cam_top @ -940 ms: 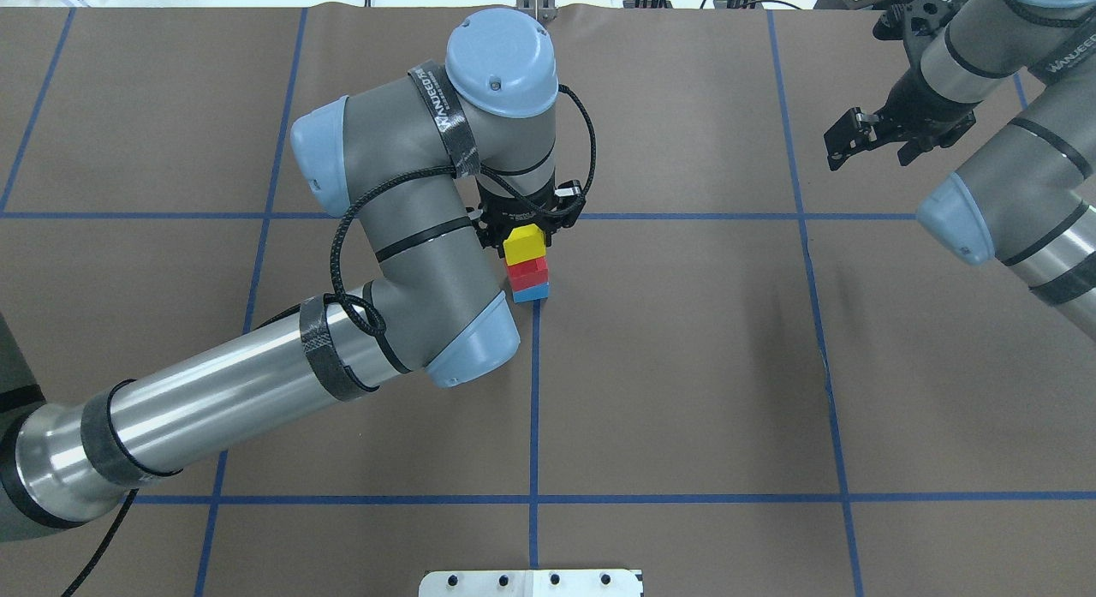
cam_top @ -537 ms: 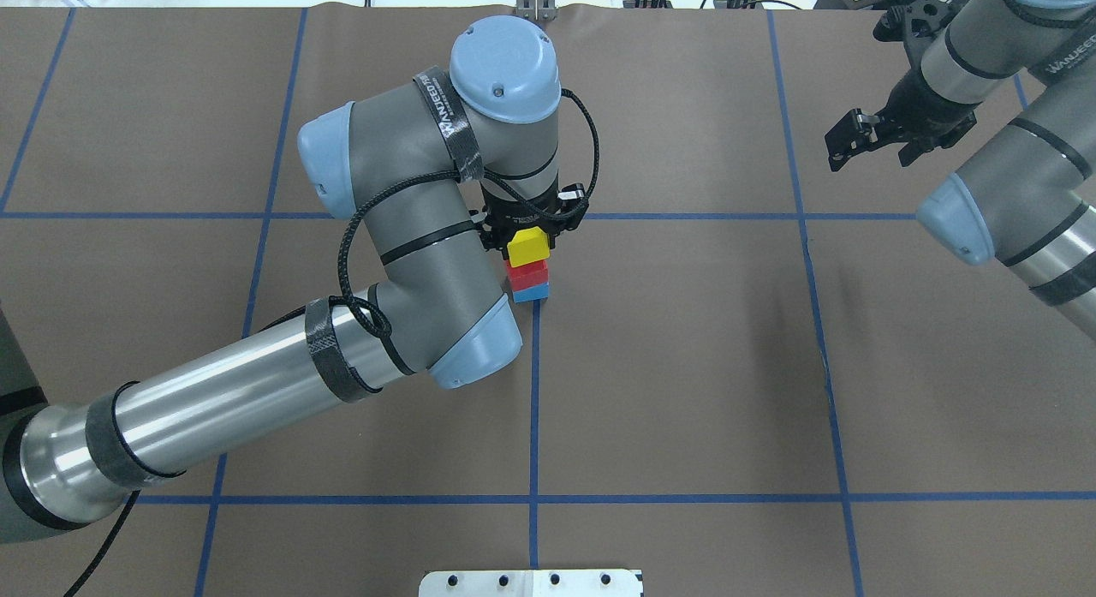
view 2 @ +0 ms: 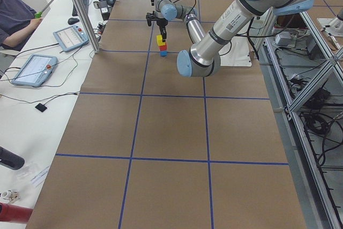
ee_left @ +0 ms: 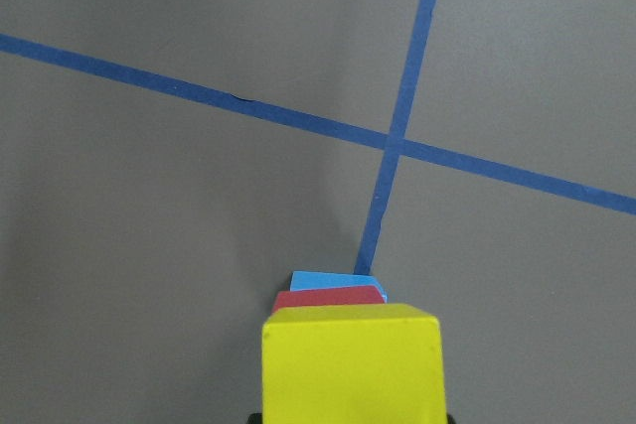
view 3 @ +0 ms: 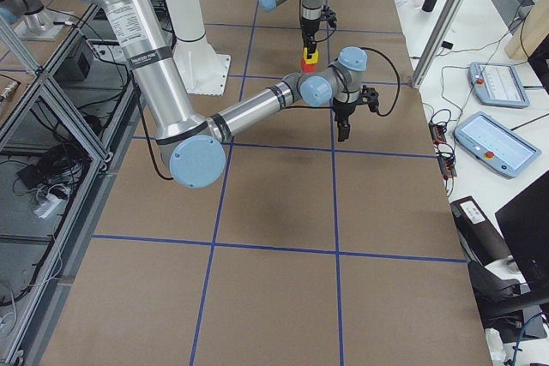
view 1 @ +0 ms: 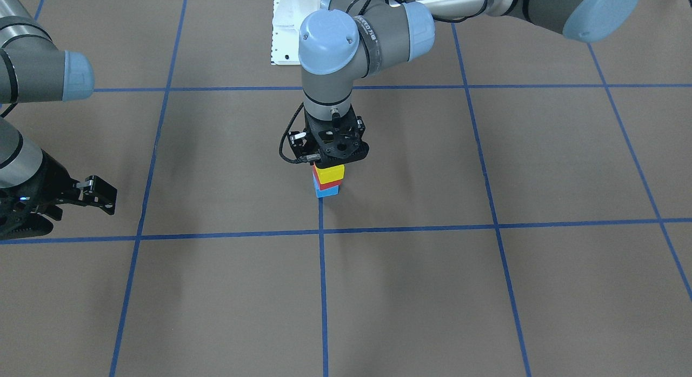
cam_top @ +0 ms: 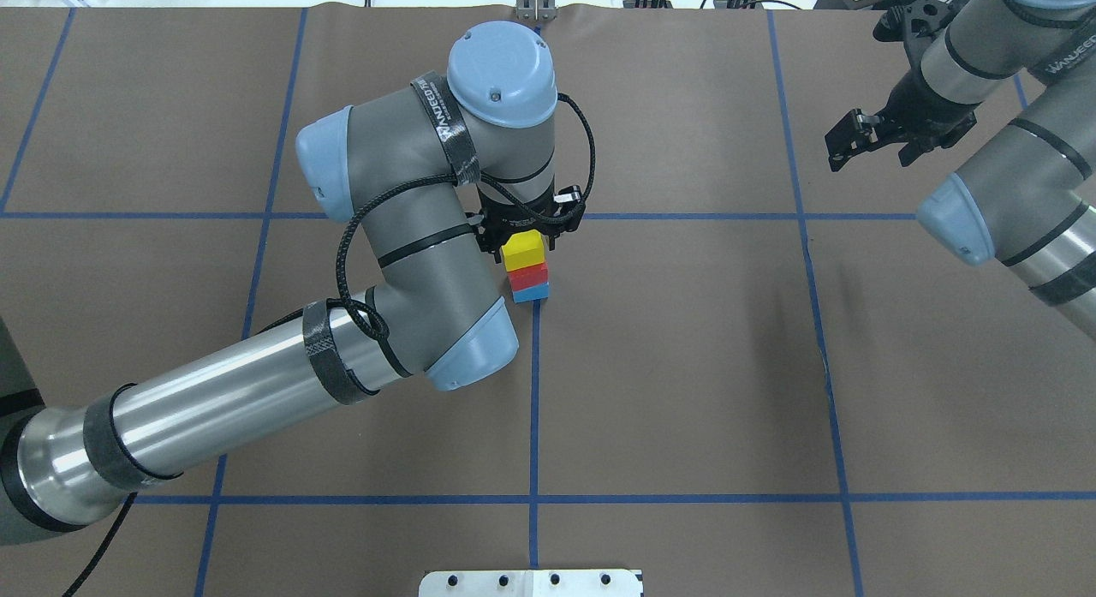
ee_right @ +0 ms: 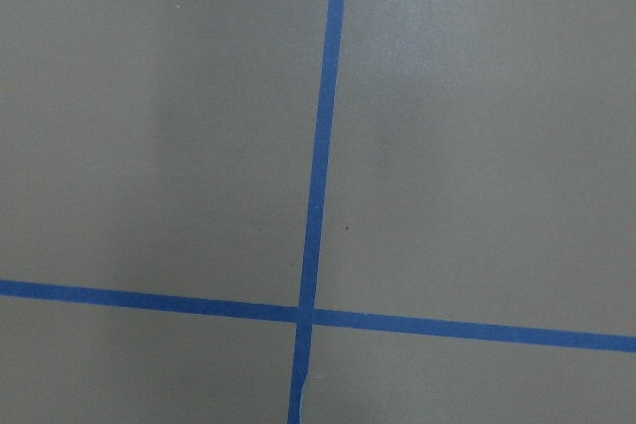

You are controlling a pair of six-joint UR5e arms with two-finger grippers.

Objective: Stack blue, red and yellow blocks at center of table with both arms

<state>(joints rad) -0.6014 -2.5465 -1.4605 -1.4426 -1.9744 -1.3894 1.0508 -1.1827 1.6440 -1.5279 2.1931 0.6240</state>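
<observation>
Three small cubes form one upright column near the middle of the table: the blue block sits on the brown surface at the bottom, the red block lies squarely on it, and the yellow block is on top. The column stands on a blue tape line, just short of where it crosses another. The yellow block is being released by the left gripper, with no gap showing above the red block
</observation>
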